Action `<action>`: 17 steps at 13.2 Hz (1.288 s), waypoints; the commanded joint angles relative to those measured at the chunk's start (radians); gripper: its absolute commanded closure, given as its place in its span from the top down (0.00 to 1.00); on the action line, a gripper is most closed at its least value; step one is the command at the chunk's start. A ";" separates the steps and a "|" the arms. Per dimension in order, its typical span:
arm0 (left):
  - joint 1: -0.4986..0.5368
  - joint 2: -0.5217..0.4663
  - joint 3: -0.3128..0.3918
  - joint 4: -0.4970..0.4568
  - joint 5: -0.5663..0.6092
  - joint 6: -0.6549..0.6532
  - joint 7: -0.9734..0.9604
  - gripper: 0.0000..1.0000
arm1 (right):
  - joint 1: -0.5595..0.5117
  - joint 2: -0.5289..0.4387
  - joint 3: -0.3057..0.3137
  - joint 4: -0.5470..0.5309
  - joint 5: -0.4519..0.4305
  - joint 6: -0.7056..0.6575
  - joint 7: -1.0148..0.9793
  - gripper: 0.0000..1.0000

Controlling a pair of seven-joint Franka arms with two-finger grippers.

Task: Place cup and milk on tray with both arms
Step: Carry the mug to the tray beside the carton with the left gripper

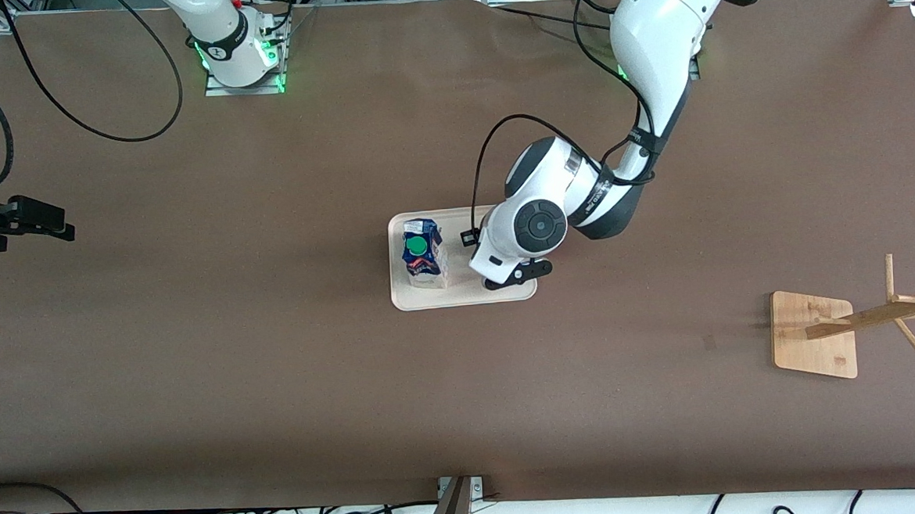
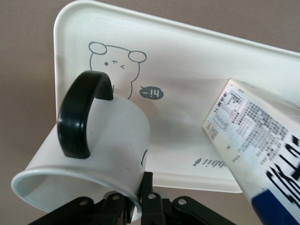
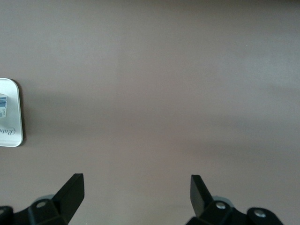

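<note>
The left gripper [image 2: 133, 206] hangs over the tray [image 1: 428, 299], fingers clamped on the rim of the cup [image 2: 93, 150]. The milk [image 1: 424, 252] stands on the tray beside it. The right gripper [image 3: 136, 192] waits over bare surface [image 1: 196, 341], fingers spread.

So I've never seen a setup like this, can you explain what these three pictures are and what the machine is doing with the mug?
These are two robot arms at a brown table. One picture looks down from a high camera facing them; the other two come from cameras on each arm's wrist. The left tool hangs over the cream tray and is shut on the rim of the cup, a white mug with a black handle, held tilted above the tray. The milk carton already stands on the tray. The right tool waits open over bare table at the right arm's end. A wooden stand sits toward the left arm's end.
</note>
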 commanded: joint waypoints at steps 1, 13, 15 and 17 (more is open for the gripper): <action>-0.009 0.041 0.014 0.035 -0.006 -0.016 -0.017 0.00 | -0.016 -0.013 0.033 -0.006 -0.016 -0.006 0.027 1.00; 0.020 -0.104 0.030 0.047 0.023 -0.125 0.012 1.00 | -0.018 -0.085 0.041 -0.086 -0.033 0.079 0.177 1.00; 0.023 -0.207 0.033 0.047 0.155 -0.222 0.064 1.00 | -0.018 -0.084 0.038 -0.075 -0.032 0.048 0.172 1.00; 0.032 -0.268 0.036 0.047 0.215 -0.313 0.147 1.00 | -0.018 -0.085 0.044 -0.075 -0.033 0.028 0.169 1.00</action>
